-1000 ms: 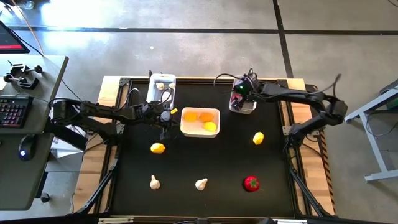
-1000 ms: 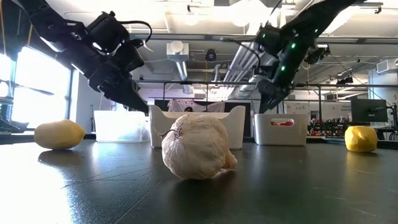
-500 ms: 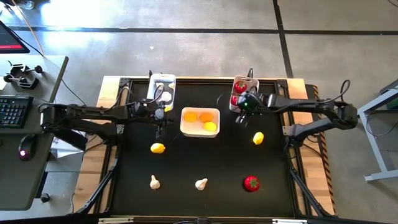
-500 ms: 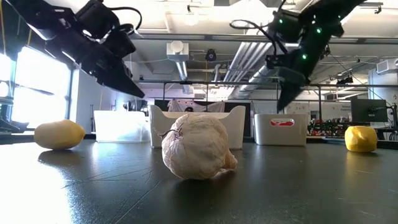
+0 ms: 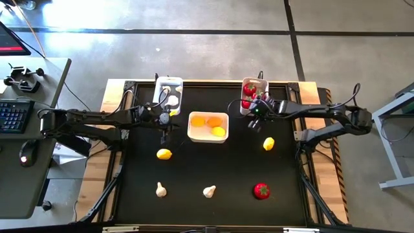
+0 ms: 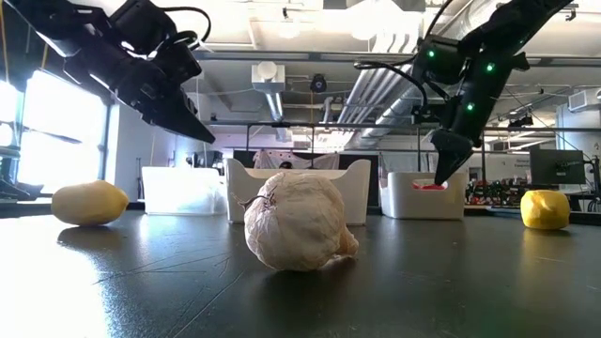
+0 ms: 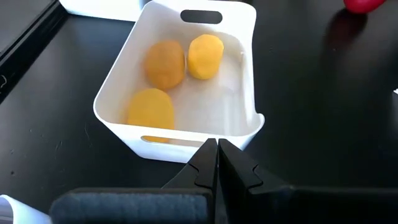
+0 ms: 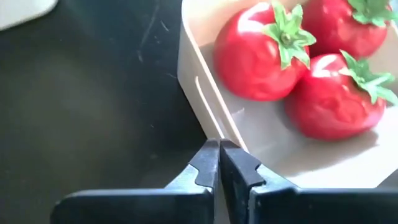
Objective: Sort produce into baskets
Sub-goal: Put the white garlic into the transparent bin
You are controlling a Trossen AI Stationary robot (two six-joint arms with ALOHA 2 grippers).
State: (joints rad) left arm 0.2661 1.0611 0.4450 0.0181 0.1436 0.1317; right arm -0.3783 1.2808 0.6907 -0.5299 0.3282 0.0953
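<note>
Three white baskets stand along the far side. The left narrow one holds garlic, the middle one three yellow-orange pieces, and the right narrow one three red fruits. Loose on the table lie two lemons, two garlic bulbs and a red fruit. My left gripper hangs shut just left of the middle basket. My right gripper hangs shut at the near wall of the red-fruit basket; whether it touches the wall I cannot tell.
Bare black tabletop lies between the baskets and the loose pieces in front. The near garlic bulb fills the middle of the low view. A desk with a keyboard stands beyond the table's left edge.
My right gripper has drawn back from over the red-fruit basket toward the table's near edge and sunk a little, uncovering the red fruits inside. My left gripper has moved off the middle basket's left wall toward the table's left edge and risen slightly, staying shut.
</note>
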